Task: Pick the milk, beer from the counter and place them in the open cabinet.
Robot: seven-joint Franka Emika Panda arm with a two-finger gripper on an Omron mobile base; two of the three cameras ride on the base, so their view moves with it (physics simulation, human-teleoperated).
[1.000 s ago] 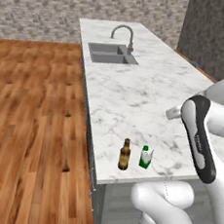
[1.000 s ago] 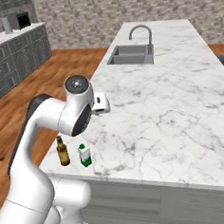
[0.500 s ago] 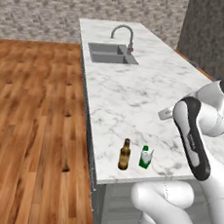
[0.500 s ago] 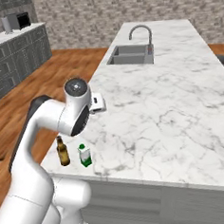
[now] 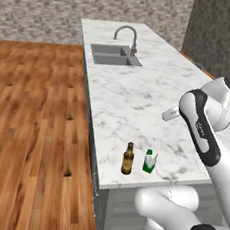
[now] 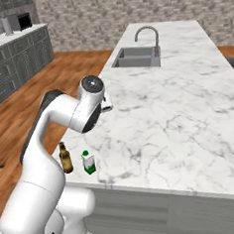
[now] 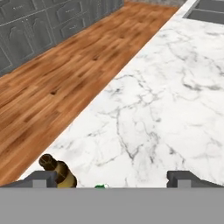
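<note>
Over the last second the arm has shifted its hand only slightly over the counter, so the wide-open, empty gripper (image 7: 113,177) still looks forward at a slant with the beer (image 7: 59,171) and milk (image 7: 101,186) only at the bottom of its view, suggesting a first pick is not yet close.

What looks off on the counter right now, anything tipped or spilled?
Nothing stands out. The beer and milk stand upright side by side near the counter edge, apart from each other, no spill visible.
</note>
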